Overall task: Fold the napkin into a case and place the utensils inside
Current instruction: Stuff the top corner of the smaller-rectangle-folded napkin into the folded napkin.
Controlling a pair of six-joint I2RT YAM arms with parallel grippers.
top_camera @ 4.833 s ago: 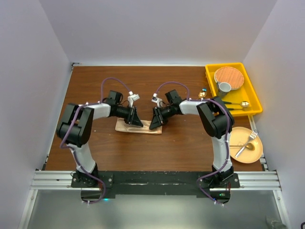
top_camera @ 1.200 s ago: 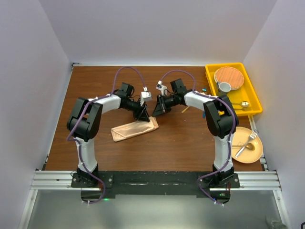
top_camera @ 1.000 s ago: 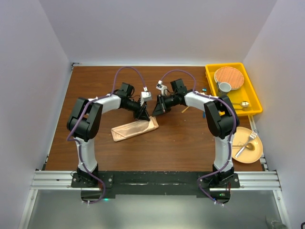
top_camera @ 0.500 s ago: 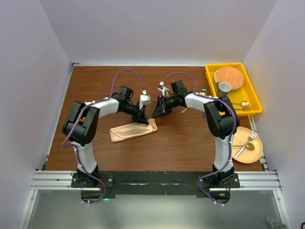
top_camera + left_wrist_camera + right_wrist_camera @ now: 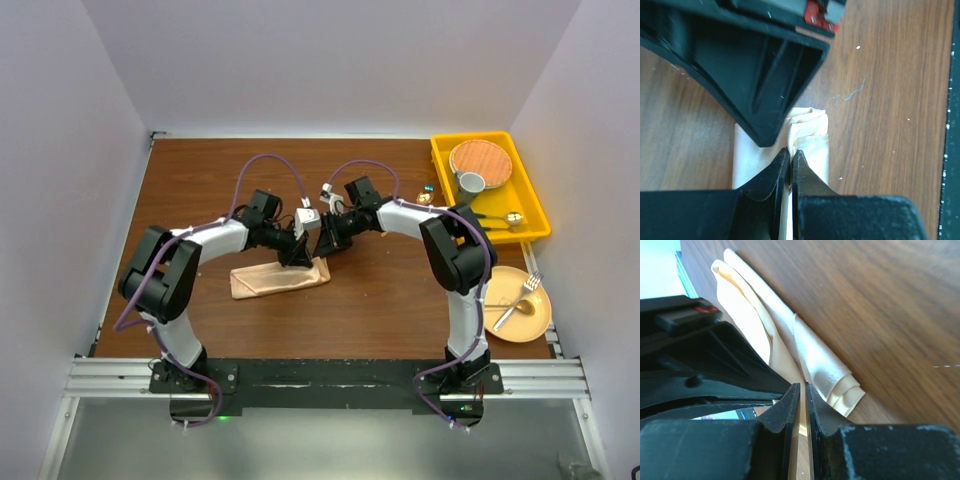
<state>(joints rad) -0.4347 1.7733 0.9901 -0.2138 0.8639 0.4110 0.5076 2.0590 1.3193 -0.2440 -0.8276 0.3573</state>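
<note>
Shiny peach satin on the case (image 5: 280, 279), paler along the folds. Dark brown wood grain on the table (image 5: 380, 300). Far right, bright yellow bin (image 5: 515, 236) with grained wood-toned plate (image 5: 481, 158); near right, pale orange plate (image 5: 540, 322), silver fork (image 5: 527, 290). Purple cables (image 5: 270, 160).

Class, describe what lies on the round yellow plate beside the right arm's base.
A silver fork and gold spoon lie on the plate, overlapping; the plate beneath them is mostly bare.

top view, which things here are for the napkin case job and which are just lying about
For the job:
folded napkin, pinched by left gripper
fork and spoon on the tan plate

Lying about:
yellow tray
its wood-toned plate and cup
</note>
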